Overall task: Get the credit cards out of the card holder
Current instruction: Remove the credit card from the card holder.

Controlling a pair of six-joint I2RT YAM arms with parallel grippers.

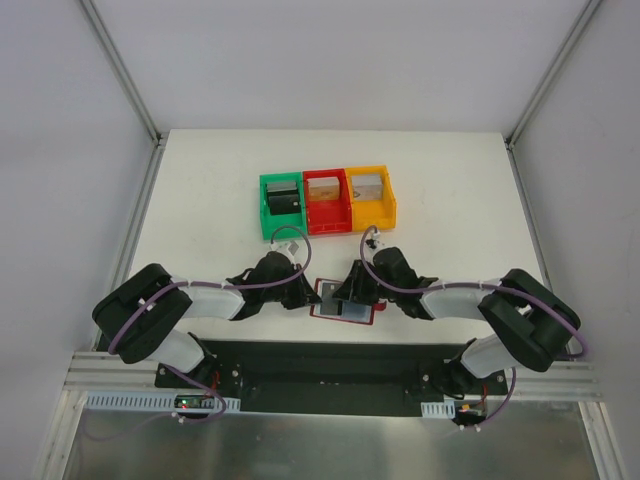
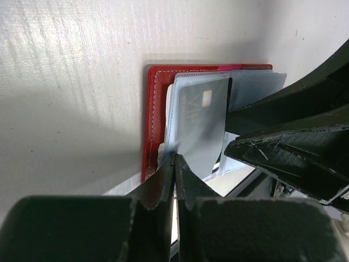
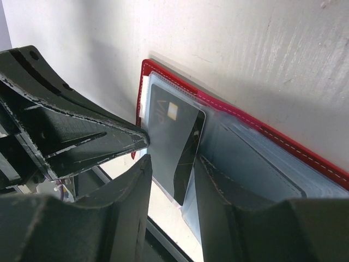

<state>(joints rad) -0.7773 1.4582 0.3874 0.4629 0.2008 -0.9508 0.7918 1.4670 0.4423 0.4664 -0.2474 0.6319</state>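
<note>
The dark red card holder (image 1: 352, 310) lies open near the table's front edge, its clear sleeves (image 3: 256, 158) facing up. My left gripper (image 2: 175, 155) is shut on the near corner of a clear sleeve, beside the holder's red cover (image 2: 154, 109). A blue-grey credit card (image 3: 172, 136) with a chip lies in the left sleeve. My right gripper (image 3: 173, 164) has both fingertips by the card's long edge at the holder's middle. The card (image 2: 199, 125) looks slightly bowed. Other cards do not show clearly.
Green (image 1: 282, 205), red (image 1: 326, 200) and orange (image 1: 371, 198) bins stand in a row behind the holder, with items inside. Both grippers (image 1: 303, 297) (image 1: 345, 292) crowd together over the holder; the left fingers (image 3: 82, 136) sit right beside the right ones. A black rail runs just below the table's edge.
</note>
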